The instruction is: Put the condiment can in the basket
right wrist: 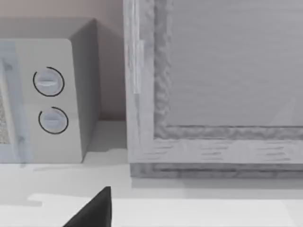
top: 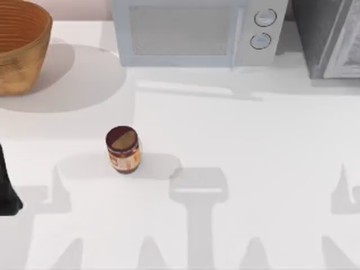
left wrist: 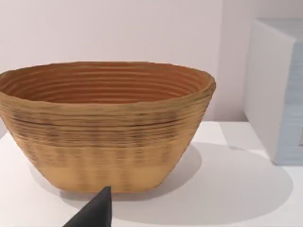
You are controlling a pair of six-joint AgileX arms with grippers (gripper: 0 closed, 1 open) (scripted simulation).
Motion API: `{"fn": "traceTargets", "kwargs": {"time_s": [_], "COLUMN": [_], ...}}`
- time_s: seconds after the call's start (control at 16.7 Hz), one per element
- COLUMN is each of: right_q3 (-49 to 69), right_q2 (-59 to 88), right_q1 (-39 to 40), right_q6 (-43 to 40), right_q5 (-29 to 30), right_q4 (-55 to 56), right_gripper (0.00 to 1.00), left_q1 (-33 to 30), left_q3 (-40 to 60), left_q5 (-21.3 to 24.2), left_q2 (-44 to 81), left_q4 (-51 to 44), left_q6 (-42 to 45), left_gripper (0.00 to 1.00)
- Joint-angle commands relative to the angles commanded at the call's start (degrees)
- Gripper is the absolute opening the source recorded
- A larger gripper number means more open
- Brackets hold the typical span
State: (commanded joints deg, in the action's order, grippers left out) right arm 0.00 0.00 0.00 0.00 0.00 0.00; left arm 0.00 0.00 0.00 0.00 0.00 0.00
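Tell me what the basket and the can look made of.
Basket: woven wicker, matte golden-brown, with ribbed coils around wall and inside. Can: glossy dark maroon lid catching light, probably metal or plastic; a printed orange-red and cream label hides the body's material.

My body: matte black, little of it on show

My left arm [top: 8, 188] is a plain dark shape at the table's left edge. Each wrist view catches one black, pointed, wedge-like fingertip [left wrist: 94, 210] [right wrist: 94, 210], smooth, with no markings, screws or cables.
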Motion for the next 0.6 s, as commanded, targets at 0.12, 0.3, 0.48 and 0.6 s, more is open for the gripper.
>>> {"fn": "traceTargets", "kwargs": {"time_s": [0.12, 0.3, 0.48, 0.6], "right_q3": [0.0, 0.0, 0.0, 0.0], "right_q2": [0.0, 0.0, 0.0, 0.0], "right_q1": [0.0, 0.0, 0.0, 0.0], "right_q6": [0.0, 0.0, 0.0, 0.0], "right_q5": [0.0, 0.0, 0.0, 0.0], "right_q4": [0.0, 0.0, 0.0, 0.0], "right_gripper": [1.0, 1.0, 1.0, 1.0], "left_q1": [0.0, 0.62, 2.66, 4.46], "left_q3": [0.0, 0.86, 3.6, 5.55], "left_q5": [0.0, 2.08, 7.82, 12.34], "left_q2": [0.0, 2.21, 9.52, 16.67], "left_q4": [0.0, 0.23, 0.11, -0.23], "left_q6": [0.0, 1.94, 7.77, 12.42], "left_gripper": [1.0, 1.0, 1.0, 1.0]}}
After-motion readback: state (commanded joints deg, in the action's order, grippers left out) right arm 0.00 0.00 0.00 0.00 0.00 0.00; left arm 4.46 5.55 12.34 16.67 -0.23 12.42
